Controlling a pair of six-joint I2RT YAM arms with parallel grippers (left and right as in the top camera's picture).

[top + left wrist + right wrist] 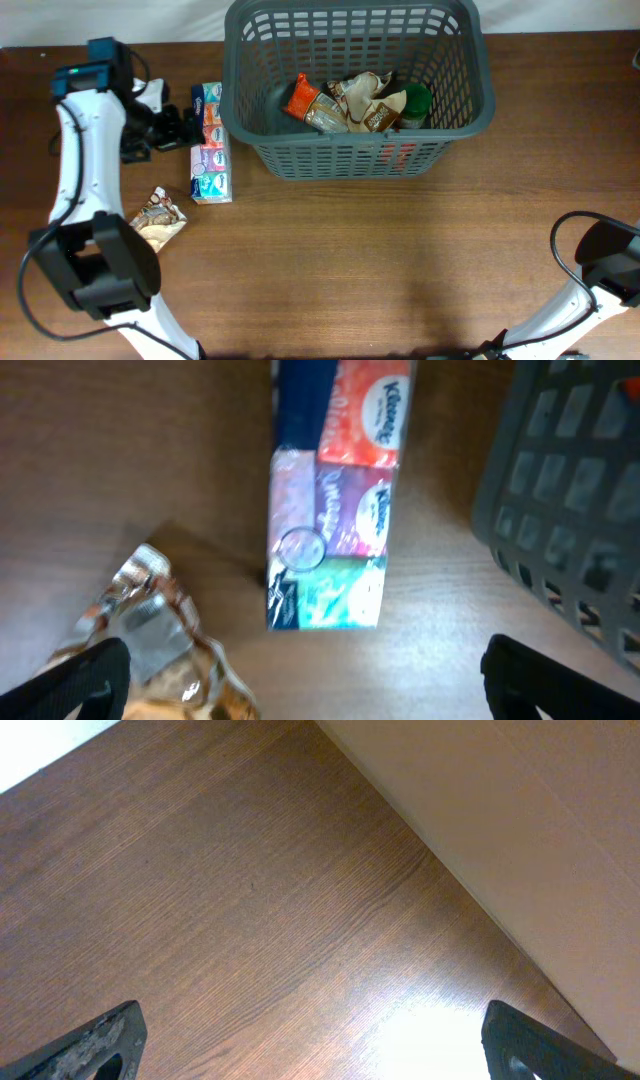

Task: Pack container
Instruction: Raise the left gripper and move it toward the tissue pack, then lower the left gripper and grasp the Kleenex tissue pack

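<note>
The brown wooden table (350,260) fills the view. The container (340,158), a large dark grey lattice basket, stands upright at the far middle of the table. The white left arm (80,160) reaches along the left side. The right arm (600,270) shows only at the near right corner, well apart from everything.

A long tissue pack (209,142) lies flat just beside the container's left wall. The left fingers (545,680) are spread wide above it, gripping nothing. A crinkled snack packet (157,217) lies on the table near the pack's near end. The right fingers (95,1045) are also spread wide, over bare table.

Inside the container lie an orange packet (301,97), brown-and-white wrappers (365,100) and a green item (415,100).
</note>
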